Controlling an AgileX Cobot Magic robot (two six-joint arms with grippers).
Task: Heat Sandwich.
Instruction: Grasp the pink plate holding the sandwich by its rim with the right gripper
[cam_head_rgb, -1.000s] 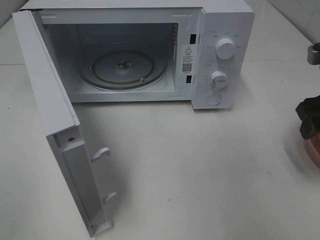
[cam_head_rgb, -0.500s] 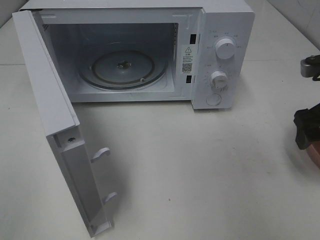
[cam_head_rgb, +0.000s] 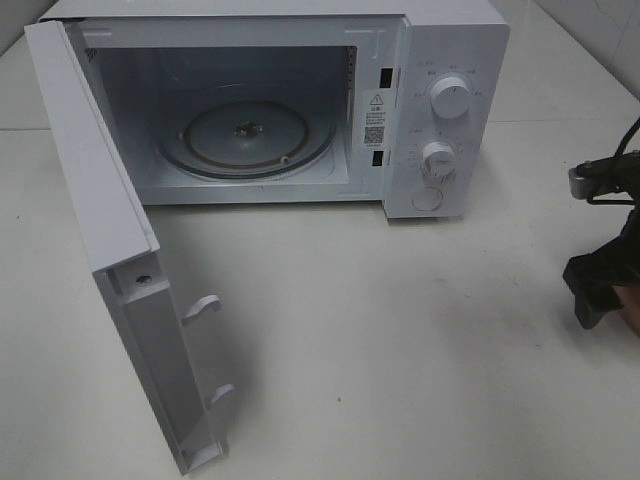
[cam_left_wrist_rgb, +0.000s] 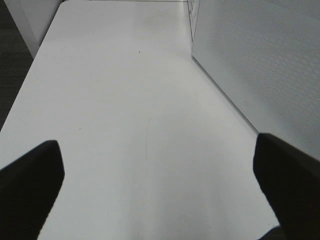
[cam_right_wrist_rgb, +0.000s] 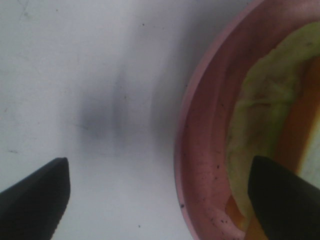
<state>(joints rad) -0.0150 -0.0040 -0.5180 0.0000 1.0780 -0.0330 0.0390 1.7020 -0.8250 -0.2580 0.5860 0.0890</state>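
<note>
Firstly, left tool: spread wide, both dark fingers apart with nothing between them, hanging over bare white table; it was out of the high view.
Door: swung fully open on its left hinge, inner face towards the cavity, two white latch hooks sticking out of its free edge; in the left wrist view its perforated panel stood beside the left tool.
Microwave: white, at the back of the table, cavity lit and open to the front.
Turntable: round glass tray lying flat on the cavity floor, nothing on it.
Control panel: upper dial above lower dial, with a round button below both.
Right tool: jaws spread wide, gripping nothing; it was at the far right edge of the high view, well apart from the microwave. One finger was over bare table, the other over the plate, so the plate's near rim lay between them.
Pink plate: round, on the table at the far right, mostly cut off in the high view.
Sandwich: lying on the pink plate, pale yellow-green bread with a tan-orange edge, blurred in the right wrist view; whether the tool touched it, I could not tell.
</note>
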